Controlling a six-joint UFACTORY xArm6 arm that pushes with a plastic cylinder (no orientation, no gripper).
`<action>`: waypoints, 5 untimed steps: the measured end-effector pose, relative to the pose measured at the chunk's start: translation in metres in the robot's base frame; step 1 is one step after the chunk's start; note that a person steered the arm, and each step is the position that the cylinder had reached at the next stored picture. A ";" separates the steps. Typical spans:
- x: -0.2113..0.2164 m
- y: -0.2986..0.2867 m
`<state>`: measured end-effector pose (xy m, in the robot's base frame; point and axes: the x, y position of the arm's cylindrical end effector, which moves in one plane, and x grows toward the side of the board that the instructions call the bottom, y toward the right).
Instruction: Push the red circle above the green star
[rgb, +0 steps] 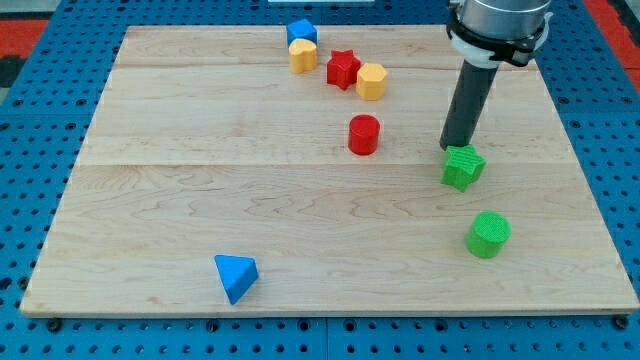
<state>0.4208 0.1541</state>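
Observation:
The red circle (364, 134) stands on the wooden board (200, 200), right of the middle. The green star (463, 167) lies to its right and slightly lower in the view. My tip (453, 149) is at the green star's upper left edge, touching or nearly touching it, and well to the right of the red circle. The dark rod rises from there toward the view's top.
A red star (343, 69) sits between a yellow heart (303, 55) and a yellow hexagon (371, 81) near the view's top. A blue block (301, 31) is behind the yellow heart. A green circle (488, 234) lies below the green star. A blue triangle (236, 276) lies at bottom left.

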 end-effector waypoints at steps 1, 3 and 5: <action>0.013 0.015; -0.027 0.020; -0.050 -0.106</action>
<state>0.3713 0.0478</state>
